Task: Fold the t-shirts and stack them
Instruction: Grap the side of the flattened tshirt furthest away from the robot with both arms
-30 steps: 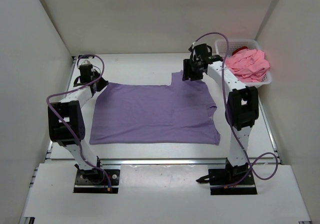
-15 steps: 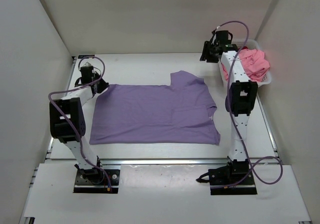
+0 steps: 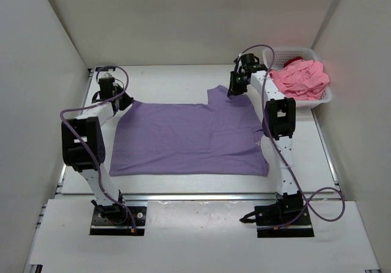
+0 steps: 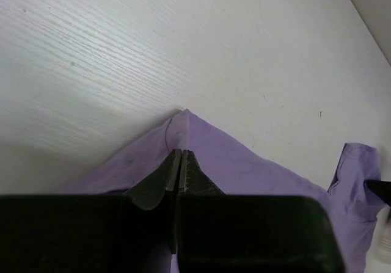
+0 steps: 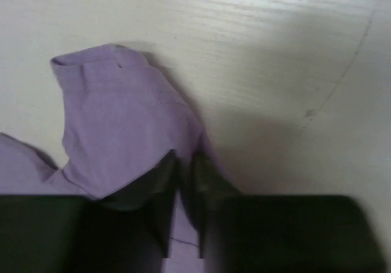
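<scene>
The lavender t-shirt (image 3: 189,138) lies spread flat on the white table. My left gripper (image 3: 125,102) is shut on its far left corner, and in the left wrist view the fingertips (image 4: 181,152) pinch a raised peak of purple cloth (image 4: 244,163). At the far right sleeve, my right gripper (image 3: 234,91) has its jaws (image 5: 186,160) drawn in to a narrow gap around the sleeve's fabric (image 5: 122,126). The pink t-shirt (image 3: 299,77) is heaped in the basket, with a bit of the dark red t-shirt (image 3: 293,60) showing behind it.
The white lattice basket (image 3: 272,56) stands at the back right corner, close to the right arm. White walls enclose the table on the left, back and right. A metal rail runs along the near table edge (image 3: 195,195).
The right gripper swung off toward the basket, then came back down onto the far right sleeve, its jaws narrowing. The left gripper stayed shut on its corner.
</scene>
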Controlling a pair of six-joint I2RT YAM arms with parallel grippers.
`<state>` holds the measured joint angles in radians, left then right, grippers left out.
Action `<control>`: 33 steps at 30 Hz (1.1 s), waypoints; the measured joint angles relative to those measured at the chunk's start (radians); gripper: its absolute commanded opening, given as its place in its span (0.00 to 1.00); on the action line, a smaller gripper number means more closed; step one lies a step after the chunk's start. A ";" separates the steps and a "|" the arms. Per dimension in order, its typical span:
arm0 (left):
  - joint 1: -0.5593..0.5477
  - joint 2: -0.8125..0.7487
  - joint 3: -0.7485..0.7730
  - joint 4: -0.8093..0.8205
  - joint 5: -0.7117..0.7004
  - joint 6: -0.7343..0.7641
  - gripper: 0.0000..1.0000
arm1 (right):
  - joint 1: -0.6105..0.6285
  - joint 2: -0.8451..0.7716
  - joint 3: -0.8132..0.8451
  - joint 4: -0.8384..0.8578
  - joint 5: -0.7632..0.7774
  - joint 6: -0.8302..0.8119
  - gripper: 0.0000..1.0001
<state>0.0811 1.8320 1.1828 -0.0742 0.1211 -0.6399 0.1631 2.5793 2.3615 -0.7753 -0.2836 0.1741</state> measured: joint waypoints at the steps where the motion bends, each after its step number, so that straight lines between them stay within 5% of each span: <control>1: 0.000 0.000 0.000 0.000 0.000 0.000 0.00 | 0.000 0.000 -0.001 -0.010 -0.019 0.005 0.05; 8: 0.000 0.000 0.000 0.000 0.001 -0.004 0.00 | 0.021 -0.025 -0.002 -0.023 0.097 -0.020 0.00; 14: 0.008 -0.001 0.000 0.000 0.002 -0.005 0.00 | 0.160 -0.184 -0.115 0.018 0.397 -0.096 0.24; 17: 0.016 -0.001 0.000 0.000 0.003 -0.006 0.00 | 0.258 -0.249 -0.208 0.043 0.476 -0.117 0.50; 23: 0.035 -0.003 0.000 0.001 0.010 -0.014 0.00 | 0.364 -0.243 -0.233 -0.007 0.483 -0.145 0.46; 25: 0.037 -0.003 0.000 0.001 0.012 -0.016 0.00 | 0.328 -0.251 -0.233 0.000 0.464 -0.144 0.24; 26: 0.036 -0.003 0.000 0.002 0.014 -0.016 0.00 | 0.293 -0.253 -0.228 0.001 0.442 -0.142 0.21; 27: 0.035 -0.003 0.000 0.003 0.017 -0.018 0.00 | 0.251 -0.251 -0.207 -0.003 0.420 -0.136 0.25; 29: 0.032 -0.003 0.000 0.007 0.019 -0.020 0.00 | 0.148 -0.230 -0.137 -0.002 0.375 -0.121 0.48; 33: 0.027 -0.003 0.000 0.008 0.022 -0.019 0.00 | -0.028 -0.214 -0.074 0.042 0.295 -0.111 0.61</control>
<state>0.1085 1.8290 1.1828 -0.0666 0.1429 -0.6590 0.1349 2.3657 2.2879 -0.7330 0.0113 0.0631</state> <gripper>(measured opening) 0.101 0.582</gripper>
